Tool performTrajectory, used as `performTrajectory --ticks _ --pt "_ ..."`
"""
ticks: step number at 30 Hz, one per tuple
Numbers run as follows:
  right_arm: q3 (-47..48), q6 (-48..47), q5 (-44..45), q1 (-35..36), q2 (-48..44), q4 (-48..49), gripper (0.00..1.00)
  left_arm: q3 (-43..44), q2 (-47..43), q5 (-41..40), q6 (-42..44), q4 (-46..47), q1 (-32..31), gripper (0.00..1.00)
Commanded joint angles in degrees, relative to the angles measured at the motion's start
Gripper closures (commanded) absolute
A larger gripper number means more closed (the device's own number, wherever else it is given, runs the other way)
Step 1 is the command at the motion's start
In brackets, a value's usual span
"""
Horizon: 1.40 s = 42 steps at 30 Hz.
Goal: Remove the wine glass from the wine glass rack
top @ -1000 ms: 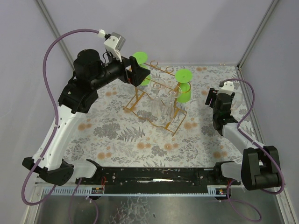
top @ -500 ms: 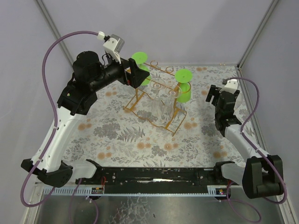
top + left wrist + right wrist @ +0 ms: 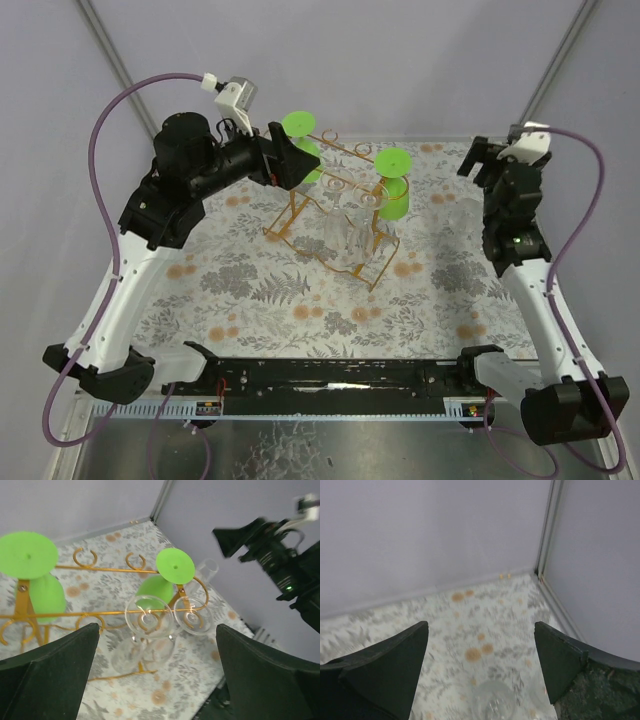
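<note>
The golden-orange wire wine glass rack [image 3: 290, 215] stands mid-table. Two green wine glasses [image 3: 393, 163] and two clear wine glasses [image 3: 345, 235] hang in it upside down. My left gripper [image 3: 290, 160] hovers open above the rack's back left; in its wrist view the clear glass bases [image 3: 149, 616] and the rack rail [image 3: 100, 569] lie below the open left gripper [image 3: 157, 630]. Another clear wine glass [image 3: 493, 704] stands upright on the cloth to the right of the rack, also seen from the left wrist as a clear glass [image 3: 207, 569]. My right gripper [image 3: 497, 160] is raised above it, open and empty.
A floral cloth [image 3: 250, 290] covers the table. Pale walls close in the back and both sides, with a corner post [image 3: 546, 530] near the right gripper. The arms' bases sit on the black rail [image 3: 330, 375] at the near edge.
My right gripper has opened wider and lifted up and back, away from the upright clear glass on the cloth. The left arm has barely shifted.
</note>
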Motion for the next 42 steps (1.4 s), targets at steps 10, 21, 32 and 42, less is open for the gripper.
performTrajectory --ticks 10,21,32,42 --pt "29.0 9.6 -4.7 0.2 -5.8 -33.7 0.09 -12.3 -4.8 4.1 -44.6 4.1 6.0 0.19" --pt "27.9 12.3 -4.8 0.2 -9.5 -37.2 0.09 -18.0 -3.1 8.2 -51.8 7.4 6.4 0.34" --pt "28.5 13.3 -5.7 0.3 -8.8 -36.8 0.09 -21.6 -1.2 9.2 -55.2 11.6 3.7 0.43" --pt "28.0 13.3 -5.7 0.3 -9.0 -35.9 0.09 -21.4 1.2 7.6 -55.5 13.6 1.8 0.55"
